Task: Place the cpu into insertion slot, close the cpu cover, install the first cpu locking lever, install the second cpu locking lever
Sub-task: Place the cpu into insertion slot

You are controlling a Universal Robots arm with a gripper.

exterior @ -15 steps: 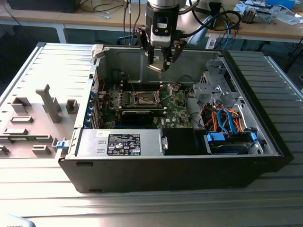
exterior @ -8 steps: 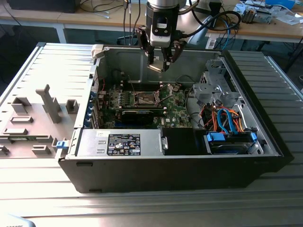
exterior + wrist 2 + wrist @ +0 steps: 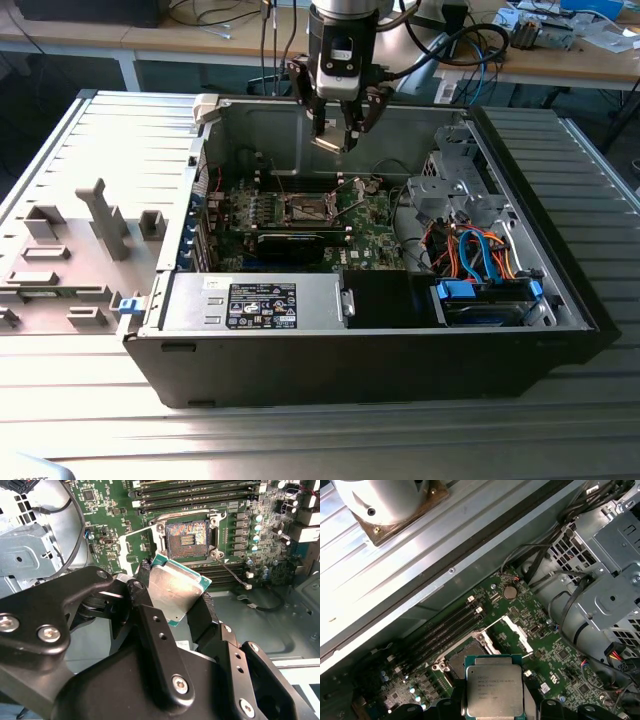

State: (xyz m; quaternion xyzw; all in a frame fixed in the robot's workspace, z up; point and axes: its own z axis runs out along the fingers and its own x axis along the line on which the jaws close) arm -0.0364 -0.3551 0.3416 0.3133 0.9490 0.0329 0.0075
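We hold the cpu pinched by its edges between the fingers of the gripper, high above the uncovered insertion slot. If it comes down tilted or off-square, we risk bending socket pins. A weak pinch could also drop it.

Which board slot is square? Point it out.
The insertion slot, a dark recess framed in silver; the memory slots beside it are long and narrow.
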